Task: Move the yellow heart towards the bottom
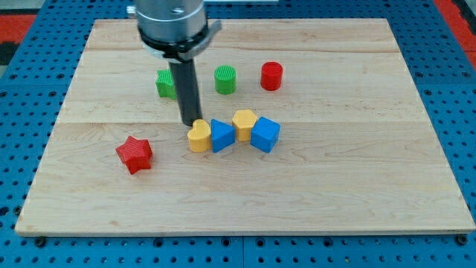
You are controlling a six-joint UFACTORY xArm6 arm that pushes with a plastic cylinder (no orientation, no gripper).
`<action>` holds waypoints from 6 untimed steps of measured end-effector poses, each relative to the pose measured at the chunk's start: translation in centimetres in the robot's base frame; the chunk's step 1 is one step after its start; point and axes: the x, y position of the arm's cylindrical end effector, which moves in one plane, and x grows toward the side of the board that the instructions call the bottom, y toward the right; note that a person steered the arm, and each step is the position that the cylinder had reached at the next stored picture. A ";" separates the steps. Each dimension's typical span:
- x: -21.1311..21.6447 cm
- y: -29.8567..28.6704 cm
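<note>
Tip [193,123] touching yellow heart [198,137] top — blue block [222,135] beside

no readable text, no labels, no brand marks, no numbers, no signs, blocks plain coloured, bench [387,186] bare wood, nothing legible anywhere

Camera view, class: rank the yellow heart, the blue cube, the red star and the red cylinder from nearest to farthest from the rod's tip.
From my tip:
1. Yellow heart, right below it, about touching.
2. Red star, lower left; blue cube, right: too close to call.
3. Red cylinder, upper right.
</note>
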 end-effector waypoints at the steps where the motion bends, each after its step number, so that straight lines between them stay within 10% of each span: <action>1: 0.1 0.2; 6: 4.8 0.3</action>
